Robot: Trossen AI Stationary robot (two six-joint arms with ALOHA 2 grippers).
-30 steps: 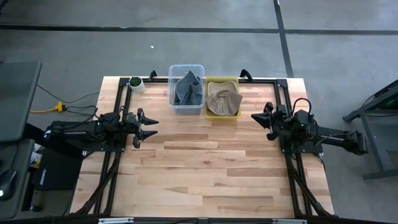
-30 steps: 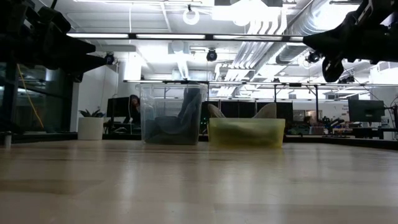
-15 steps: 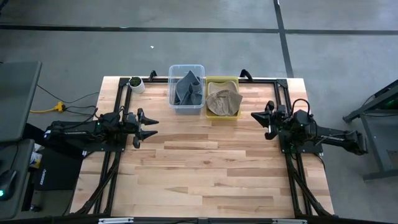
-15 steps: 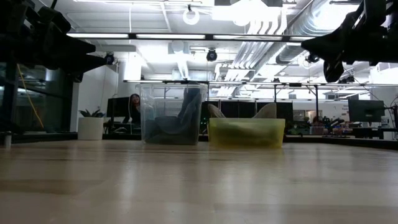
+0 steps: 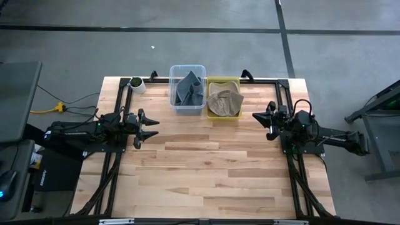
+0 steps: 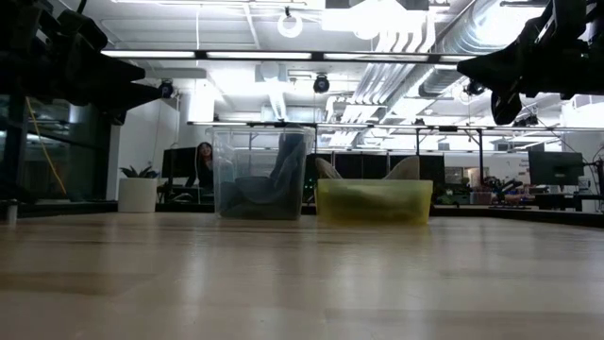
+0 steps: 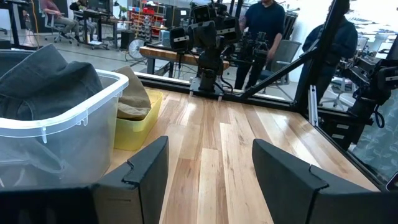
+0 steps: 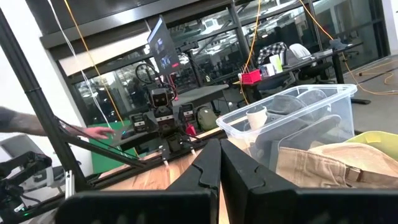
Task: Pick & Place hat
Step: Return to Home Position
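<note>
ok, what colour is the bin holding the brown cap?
Yellow; the bin shows clearest in the high view.

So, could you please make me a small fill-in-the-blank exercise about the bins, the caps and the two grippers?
1. In the high view, the transparent bin stands to the ______ of the yellow bin.
2. The brown cap lies in the ______ bin.
3. The left gripper is ______ and holds nothing.
4. The fingers of the right gripper are ______.

Missing words: left; yellow; open; shut
</note>
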